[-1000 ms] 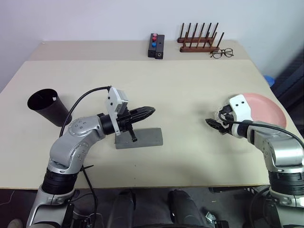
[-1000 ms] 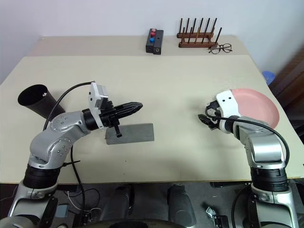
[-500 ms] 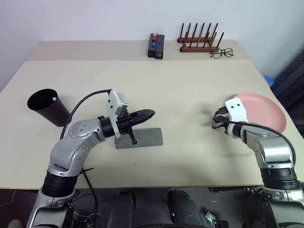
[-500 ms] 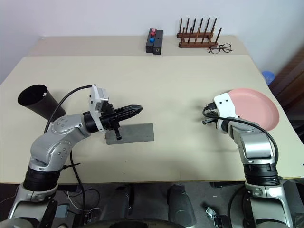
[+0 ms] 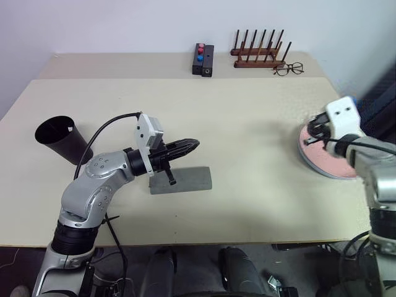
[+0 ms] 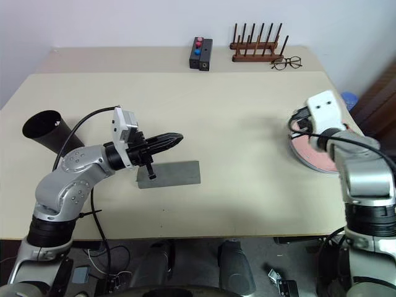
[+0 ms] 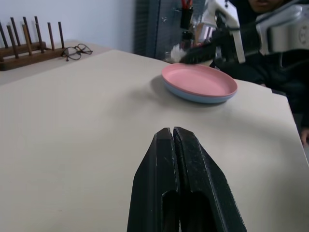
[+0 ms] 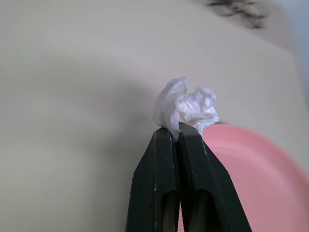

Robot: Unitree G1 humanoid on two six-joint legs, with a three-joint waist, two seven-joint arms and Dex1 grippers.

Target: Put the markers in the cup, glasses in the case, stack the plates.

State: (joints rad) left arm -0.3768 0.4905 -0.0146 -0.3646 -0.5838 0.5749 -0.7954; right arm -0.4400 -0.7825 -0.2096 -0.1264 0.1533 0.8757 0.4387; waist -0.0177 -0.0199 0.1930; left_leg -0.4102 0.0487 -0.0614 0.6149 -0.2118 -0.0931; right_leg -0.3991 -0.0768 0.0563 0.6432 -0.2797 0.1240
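Now the right fingers, clamped on crumpled tissue, have risen above the pink plate.

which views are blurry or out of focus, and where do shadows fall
Right wrist view: the hand and crumpled white tissue are sharp, the beige table and salmon pink round plate soft. Left wrist view: the plate casts a soft shadow. Left eye view: evenly lit, sharp except for the blurred right arm.
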